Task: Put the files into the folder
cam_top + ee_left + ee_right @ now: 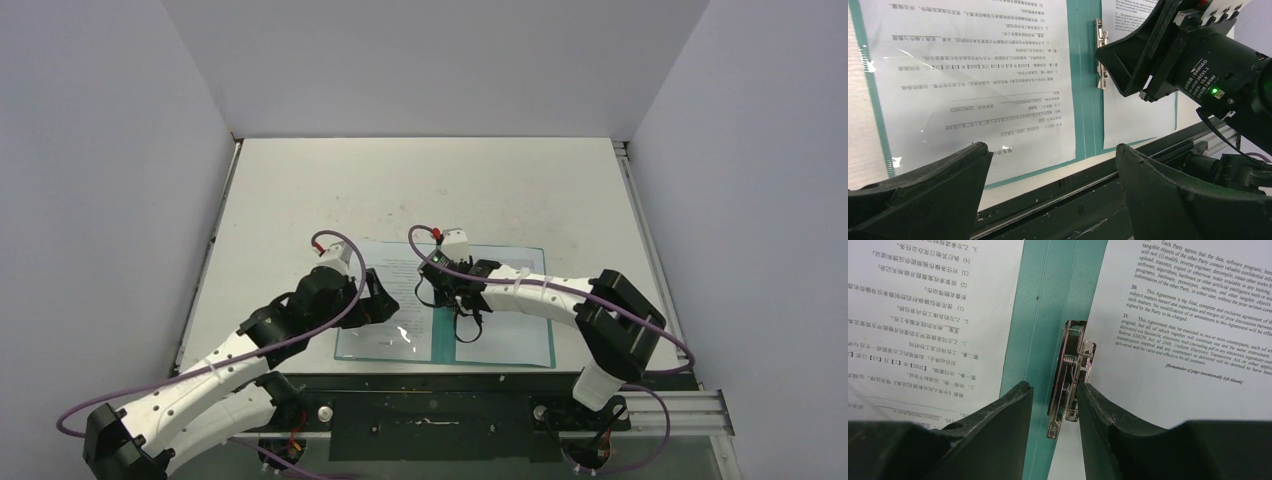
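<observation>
**Arm pose.** We are seeing the left arm [210, 375] reaching forward from its base and angling in towards the folder's left half. The left claw [1050, 150] is hanging over that half with its jaws spread wide and nothing between them. The right arm [540, 295] is bending at the elbow and stretching left across the folder's right half. The right claw [1053, 387] is pointing down at the spine with its jaws standing narrowly apart. They are straddling the metal clip [1070, 375] without closing on it.

**Container and contents.** The folder [1058, 300] is lying open and flat on the bench [420, 180], near the front edge. The files are lying inside it. The left sheet [923, 305], glossy and throwing glare spots, is resting on the left half. The right sheet [1188, 315], printed in English, is resting on the right half. The clip is sitting between them on the teal spine.

**Limits of view.** In the top view, the right arm is covering much of the spine and the print is too small to read. In the left wrist view, the right claw's housing is blocking part of the right sheet. We cannot tell whether the right-hand finger is touching the clip, nor whether further sheets are lying beneath.
</observation>
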You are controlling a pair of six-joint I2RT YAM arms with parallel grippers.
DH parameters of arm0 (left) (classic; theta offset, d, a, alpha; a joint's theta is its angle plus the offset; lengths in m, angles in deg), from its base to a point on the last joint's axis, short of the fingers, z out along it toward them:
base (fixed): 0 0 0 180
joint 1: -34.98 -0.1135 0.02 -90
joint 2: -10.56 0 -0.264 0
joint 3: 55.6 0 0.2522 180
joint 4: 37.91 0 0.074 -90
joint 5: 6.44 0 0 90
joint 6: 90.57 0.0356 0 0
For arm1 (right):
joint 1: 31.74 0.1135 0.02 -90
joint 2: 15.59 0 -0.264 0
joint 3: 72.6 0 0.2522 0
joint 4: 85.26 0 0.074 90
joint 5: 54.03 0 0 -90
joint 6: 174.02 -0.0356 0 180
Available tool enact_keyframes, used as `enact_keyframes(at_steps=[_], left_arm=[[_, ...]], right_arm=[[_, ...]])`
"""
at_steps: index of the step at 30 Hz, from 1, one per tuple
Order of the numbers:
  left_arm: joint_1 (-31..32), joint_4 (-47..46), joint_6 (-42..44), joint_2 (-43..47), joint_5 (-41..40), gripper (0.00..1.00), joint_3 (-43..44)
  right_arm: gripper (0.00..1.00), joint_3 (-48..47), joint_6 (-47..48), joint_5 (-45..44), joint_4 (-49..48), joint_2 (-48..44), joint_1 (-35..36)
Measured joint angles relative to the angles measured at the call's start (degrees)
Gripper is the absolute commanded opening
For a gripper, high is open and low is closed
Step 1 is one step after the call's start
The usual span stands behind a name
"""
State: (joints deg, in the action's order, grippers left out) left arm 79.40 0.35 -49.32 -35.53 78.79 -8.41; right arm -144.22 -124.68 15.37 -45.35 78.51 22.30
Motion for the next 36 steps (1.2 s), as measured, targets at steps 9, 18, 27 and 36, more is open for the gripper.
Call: enact_keyframes(at_steps=[9, 18, 27, 36], left_arm=[[-1.75, 3.37, 1.64, 2.58, -0.07, 0.96, 0.28], [-3.28, 4.04, 2.64, 3.58, 0.81, 0.97, 0.28], [-4.96, 4.07, 2.99, 4.5, 2.25, 0.96, 0.28], [-6.01, 4.11, 3.13, 4.44, 3.15, 0.97, 0.28]], right_arm=[[0.35, 0.46, -1.55, -0.11, -0.9, 2.8, -0.02], [0.26, 0.46, -2.23, -0.13, -2.16, 5.14, -0.07], [0.08, -0.35, -2.23, -2.16, -2.03, 6.16, -0.07], [0.05, -1.29, -1.36, -2.47, -1.97, 6.73, -0.39]])
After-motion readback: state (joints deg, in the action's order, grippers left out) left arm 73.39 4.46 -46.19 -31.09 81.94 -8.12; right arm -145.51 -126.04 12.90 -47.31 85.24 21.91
